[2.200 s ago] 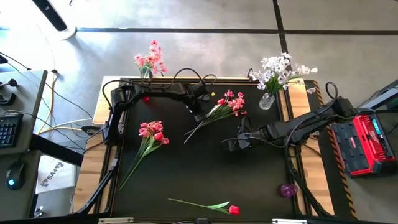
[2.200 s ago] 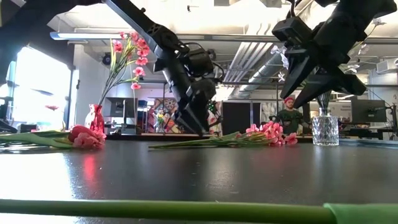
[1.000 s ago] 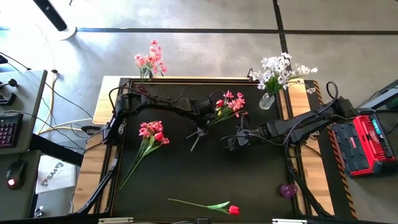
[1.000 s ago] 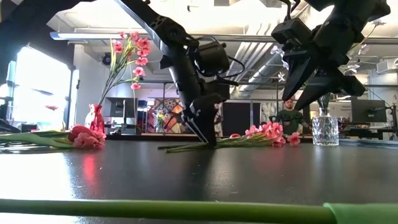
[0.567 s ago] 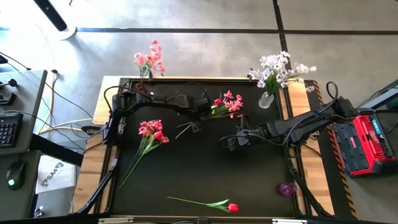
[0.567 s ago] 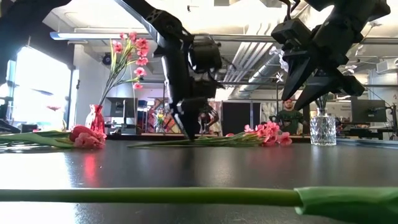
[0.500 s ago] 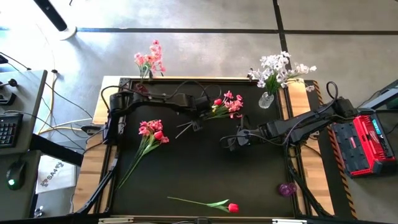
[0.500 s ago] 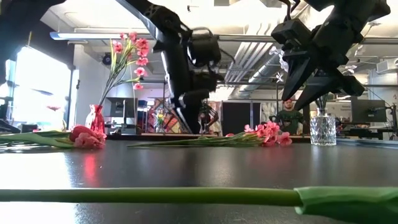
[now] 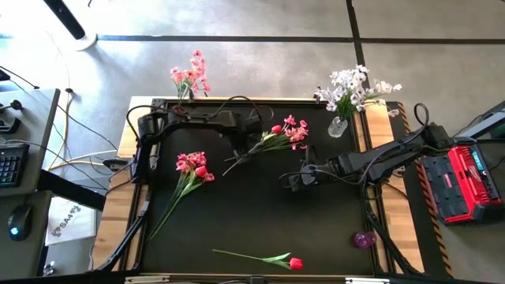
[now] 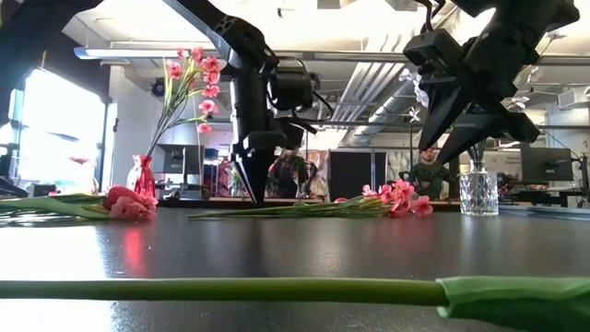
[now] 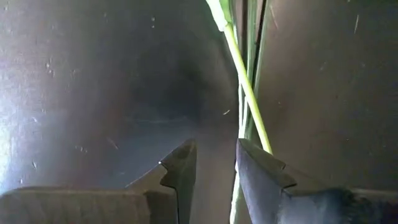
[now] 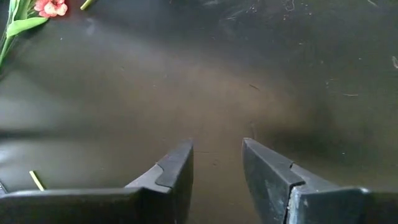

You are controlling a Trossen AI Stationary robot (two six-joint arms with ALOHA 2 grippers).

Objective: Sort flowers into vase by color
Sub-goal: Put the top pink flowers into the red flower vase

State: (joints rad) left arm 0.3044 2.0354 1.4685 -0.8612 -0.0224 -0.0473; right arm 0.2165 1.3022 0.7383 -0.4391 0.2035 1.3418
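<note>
surface [image 9: 260, 213]: matte black, wood edge
pink spray [image 9: 289, 132]: pink blossoms, green stems
tulip [image 9: 296, 264]: red, green leaf
white spray [image 9: 351, 87]: white
left vase [image 10: 141, 175]: red, perhaps glass
right vase [image 10: 480, 192]: clear, faceted
case [image 9: 465, 183]: red and black

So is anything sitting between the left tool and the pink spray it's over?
Nothing visible. The left tool hangs just above the pink spray, with the green stems running into the gap between the open fingers, close to the right one.

An open-plan lab or workshop: bare concrete floor [image 9: 260, 63], exposed ceiling ducts [image 10: 369, 88], a keyboard [image 9: 9, 164] at the frame's left edge.
</note>
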